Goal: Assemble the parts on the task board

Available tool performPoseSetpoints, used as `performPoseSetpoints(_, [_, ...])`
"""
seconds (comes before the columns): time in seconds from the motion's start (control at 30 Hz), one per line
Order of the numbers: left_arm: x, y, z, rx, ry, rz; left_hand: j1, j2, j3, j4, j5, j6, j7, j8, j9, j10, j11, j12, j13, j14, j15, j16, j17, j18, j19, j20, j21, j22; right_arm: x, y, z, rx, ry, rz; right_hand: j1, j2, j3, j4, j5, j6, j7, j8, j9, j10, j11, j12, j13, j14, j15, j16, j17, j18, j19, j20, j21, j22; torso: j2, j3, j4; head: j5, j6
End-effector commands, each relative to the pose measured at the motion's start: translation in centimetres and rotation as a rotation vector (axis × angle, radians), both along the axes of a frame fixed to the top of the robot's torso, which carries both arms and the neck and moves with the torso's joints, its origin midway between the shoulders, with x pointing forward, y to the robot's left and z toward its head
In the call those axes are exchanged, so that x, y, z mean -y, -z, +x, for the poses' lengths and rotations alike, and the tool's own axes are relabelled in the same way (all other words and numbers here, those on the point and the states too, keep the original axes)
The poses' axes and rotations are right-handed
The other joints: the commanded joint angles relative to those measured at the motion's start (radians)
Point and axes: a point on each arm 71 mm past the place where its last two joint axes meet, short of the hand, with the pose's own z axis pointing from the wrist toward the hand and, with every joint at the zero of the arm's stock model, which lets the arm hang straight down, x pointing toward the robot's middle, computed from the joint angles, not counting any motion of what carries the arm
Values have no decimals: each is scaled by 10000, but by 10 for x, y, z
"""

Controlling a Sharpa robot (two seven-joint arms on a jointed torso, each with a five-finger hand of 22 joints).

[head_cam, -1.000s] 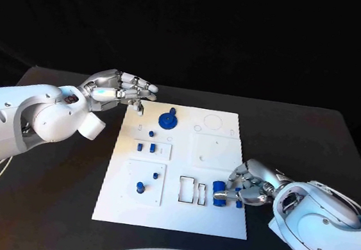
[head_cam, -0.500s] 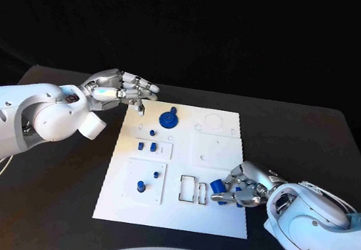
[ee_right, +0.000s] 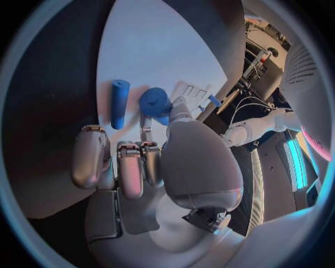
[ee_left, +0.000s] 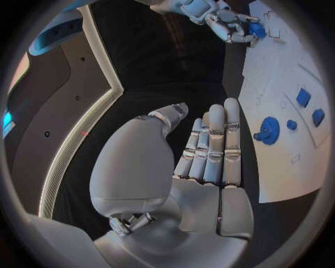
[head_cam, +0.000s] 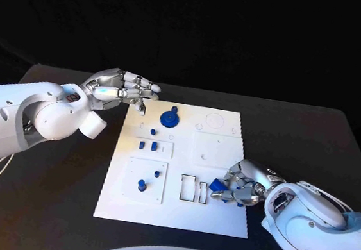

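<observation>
At task board's point(head_cam: 207, 215) right edge, near its front corner: my right hand point(head_cam: 244, 182) sits w/ fingers point(ee_right: 131, 167) curled in over board. Blue parts there: a short round piece point(ee_right: 155, 102) right at thumb and fingertips, seems pinched; a longer blue cylinder point(ee_right: 119, 103) stands upright on board just beside it, apart from my fingers. In head view blue pieces point(head_cam: 218, 188) show just beside two narrow slots point(head_cam: 193, 189) in board.

At board's far left corner: my left hand point(head_cam: 123, 87) hovers off the edge over black counter point(head_cam: 310, 134), fingers point(ee_left: 213, 148) loosely bent tog., holding nothing. Blue disc w/ knob point(head_cam: 169, 118) sits on board near that hand, not touched. More small blue parts point(head_cam: 147, 146) stand in square recesses along board's left side.
</observation>
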Motion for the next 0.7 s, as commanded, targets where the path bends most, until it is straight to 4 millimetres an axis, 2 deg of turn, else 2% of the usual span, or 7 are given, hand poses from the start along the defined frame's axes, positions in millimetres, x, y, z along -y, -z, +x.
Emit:
performPoseSetpoints(0.03, [2, -1, -1, -18, 242, -57, -92, -25, -69, 1, -4, -66, 0, -37, -13, -52, 0, 52, 14, -39, 30, 17, 3, 59, 92, -8, -66, -17, 4, 3, -5, -241, 628, 316, 562, 522, 64, 15, 40, 150, -29, 46, -90, 749, -81, 63, 2116, 942, -88, 56, 2143, -78, 161, -75, 113, 1834, -13, -4, -9, -23, 4])
performPoseSetpoints(0.3, [3, 0, -1, -40, 260, -38, -92, -25, -69, 1, -4, -66, 0, -37, -13, -52, 0, 52, 14, -39, 30, 17, 3, 59, 92, -8, -66, -17, 0, -16, -3, -182, 1154, 1295, 593, 766, 109, 2, 39, 331, -135, 80, -89, 847, -174, 198, 2277, 953, -165, 69, 2199, -115, 227, -141, 345, 1886, -18, -6, -5, -53, 50])
performPoseSetpoints(0.7, [3, 0, -1, -57, 289, -29, -88, -22, -73, 3, -1, -68, -1, -37, -13, -57, -1, 57, 14, -42, 30, 18, 3, 59, 95, -7, -75, -24, -14, -25, -1, -409, 1155, 1891, 700, 869, 156, -3, 43, 383, -172, 75, -98, 884, -210, 251, 2340, 963, -198, 81, 2250, -132, 254, -173, 447, 1908, 2, -11, 5, -11, 43])
